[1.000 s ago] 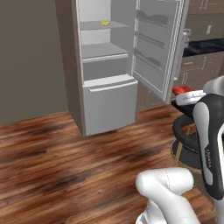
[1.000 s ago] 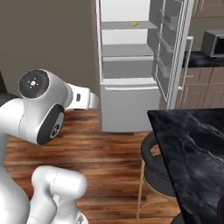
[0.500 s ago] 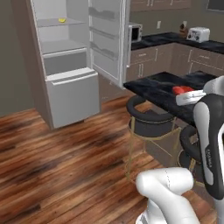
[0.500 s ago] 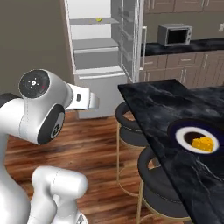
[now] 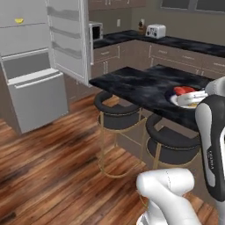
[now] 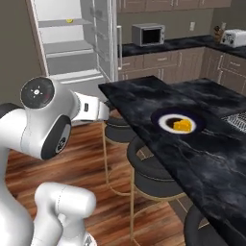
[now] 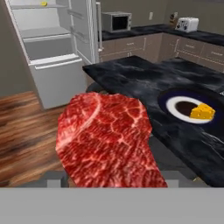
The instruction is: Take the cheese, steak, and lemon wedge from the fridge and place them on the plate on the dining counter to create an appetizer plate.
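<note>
Three cameras, one kitchen.
Base views behind arm, left and right, facing dining counter (image 5: 145, 85) and fridge (image 6: 67, 43); hand view close, same two.

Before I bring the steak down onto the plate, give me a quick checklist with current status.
1. Steak in gripper: ok, held in front of the hand camera.
2. Plate on dining counter: ok.
3. Cheese on plate: ok.
4. Free room on plate: ok, dark centre bare beside cheese.
5. Steak over plate: not ok, plate lies off to the side.
6. Lemon wedge: on shelf of open fridge, not yet fetched.
</note>
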Available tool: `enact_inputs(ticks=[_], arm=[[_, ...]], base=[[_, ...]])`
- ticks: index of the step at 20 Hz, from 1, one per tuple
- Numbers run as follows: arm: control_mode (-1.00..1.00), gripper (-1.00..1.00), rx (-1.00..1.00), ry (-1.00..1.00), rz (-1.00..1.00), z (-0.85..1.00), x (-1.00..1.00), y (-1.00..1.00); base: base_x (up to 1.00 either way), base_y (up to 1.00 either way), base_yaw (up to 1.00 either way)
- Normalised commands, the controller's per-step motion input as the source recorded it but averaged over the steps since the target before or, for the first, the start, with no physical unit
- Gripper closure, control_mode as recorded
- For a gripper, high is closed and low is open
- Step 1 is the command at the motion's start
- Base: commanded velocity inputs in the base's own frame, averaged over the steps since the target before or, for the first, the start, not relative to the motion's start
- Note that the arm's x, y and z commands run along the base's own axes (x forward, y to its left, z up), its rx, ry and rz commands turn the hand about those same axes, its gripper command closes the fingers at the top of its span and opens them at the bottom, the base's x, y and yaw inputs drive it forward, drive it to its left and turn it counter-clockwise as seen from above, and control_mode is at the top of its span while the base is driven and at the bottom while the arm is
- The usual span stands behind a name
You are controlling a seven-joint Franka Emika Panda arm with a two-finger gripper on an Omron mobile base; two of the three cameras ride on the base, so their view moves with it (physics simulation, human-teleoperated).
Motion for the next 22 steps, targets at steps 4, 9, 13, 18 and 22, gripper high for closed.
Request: enact_inputs(ticks=[4, 9, 13, 18, 22], arm=[[1.00, 1.00, 0.00, 0.00, 0.00, 0.00, 0.00, 0.00], [1.00, 1.00, 0.00, 0.00, 0.00, 0.00, 0.00, 0.00], [1.00, 1.00, 0.00, 0.00, 0.00, 0.00, 0.00, 0.00], [1.00, 1.00, 0.00, 0.00, 0.00, 0.00, 0.00, 0.00], [1.00, 1.00, 0.00, 0.00, 0.00, 0.00, 0.00, 0.00]], base=[[0.00, 0.10, -0.42], [0.17, 0.22, -0.44], [0.14, 0.15, -0.44], [0.15, 0.36, -0.45], [0.34, 0.59, -0.44]])
